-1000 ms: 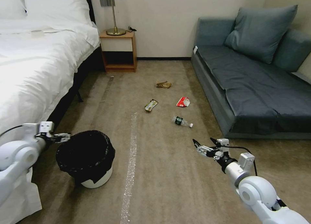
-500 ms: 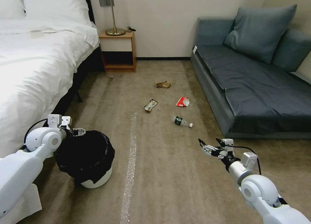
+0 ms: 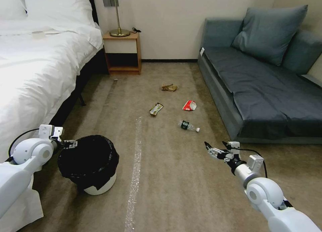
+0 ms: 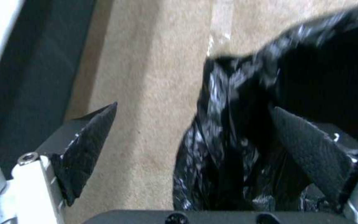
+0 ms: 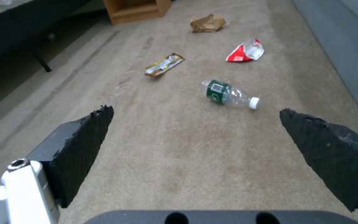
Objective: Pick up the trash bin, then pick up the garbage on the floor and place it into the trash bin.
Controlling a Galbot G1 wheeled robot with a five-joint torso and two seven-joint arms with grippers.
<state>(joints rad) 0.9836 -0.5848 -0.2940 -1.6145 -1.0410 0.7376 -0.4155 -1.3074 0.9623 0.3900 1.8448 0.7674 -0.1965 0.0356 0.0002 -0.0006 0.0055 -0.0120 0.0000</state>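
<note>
- Head view: one bin [image 3: 100,186] with a black liner [image 3: 88,158] stands on the carpet [image 3: 167,185] beside the bed [image 3: 37,77]; the left hand [image 3: 71,143] sits at the bin's rim on the bed side, with little room between bin and bed; four pieces of garbage lie ahead on open carpet, well apart from the bin: one brown paper [image 3: 169,88] farthest off, one wrapper [image 3: 156,109], one red packet [image 3: 190,105] and one bottle [image 3: 189,126] nearest; the sofa [image 3: 268,91] edges them on the right; a tape strip [image 3: 135,178] runs between bin and right hand [image 3: 214,147]; the right hand hovers over bare carpet short of the bottle, fingers apart.
- Left wrist view: the left hand [image 4: 193,124] has its two fingers apart and straddles the liner-covered rim [image 4: 228,130]; one finger [image 4: 89,146] is outside over carpet, the other [image 4: 307,146] is inside against the liner; nothing is clamped.
- Right wrist view: the right hand [image 5: 195,123] is spread wide and holds nothing; the bottle [image 5: 228,95] lies beyond the fingertips [image 5: 84,146], then the wrapper [image 5: 164,64], packet [image 5: 246,51] and paper [image 5: 208,23]; open carpet surrounds each.
</note>
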